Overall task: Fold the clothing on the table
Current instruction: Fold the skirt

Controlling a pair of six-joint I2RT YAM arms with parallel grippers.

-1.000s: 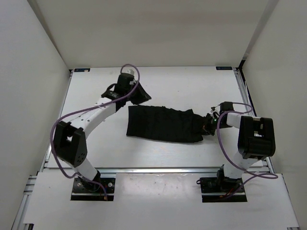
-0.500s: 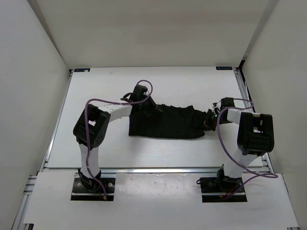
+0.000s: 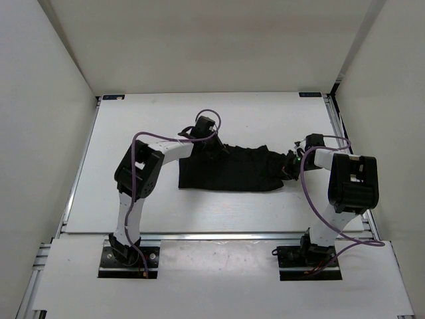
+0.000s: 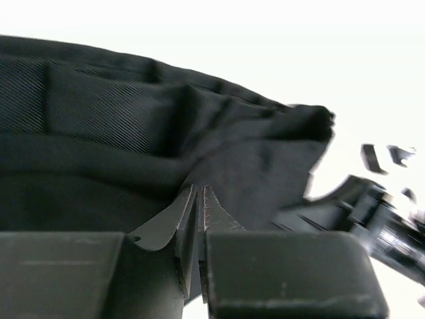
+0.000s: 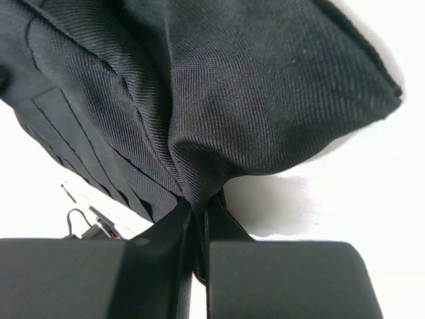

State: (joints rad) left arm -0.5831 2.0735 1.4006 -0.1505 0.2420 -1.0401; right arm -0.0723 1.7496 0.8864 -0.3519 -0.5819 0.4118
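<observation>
The clothing point(image 3: 229, 171) lies flat near the middle of the tabletop point(image 3: 133, 133) as a dark band, its long side running from 9 o'clock to 3 o'clock. The left gripper point(image 3: 216, 150) sits on the far edge of the cloth, at about 11 o'clock from its middle. In the wrist view its jaws are pressed nearly together, with a ridge of fabric drawn up into the tip, so it looks clamped on a thin pinch of cloth. The right gripper point(image 3: 291, 166) is at the 3 o'clock end, its jaws closed on a puckered fold that fans out from the tips.

The fabric looks soft, light and limp, with a fine twill weave and stitched pleats. It would likely sag and drag on the tabletop rather than hold any shape, and a small pinch could slip out. The best holds are probably the hem or corners, taking all layers at once, so that a lifted edge carries over evenly along the pleat lines.
</observation>
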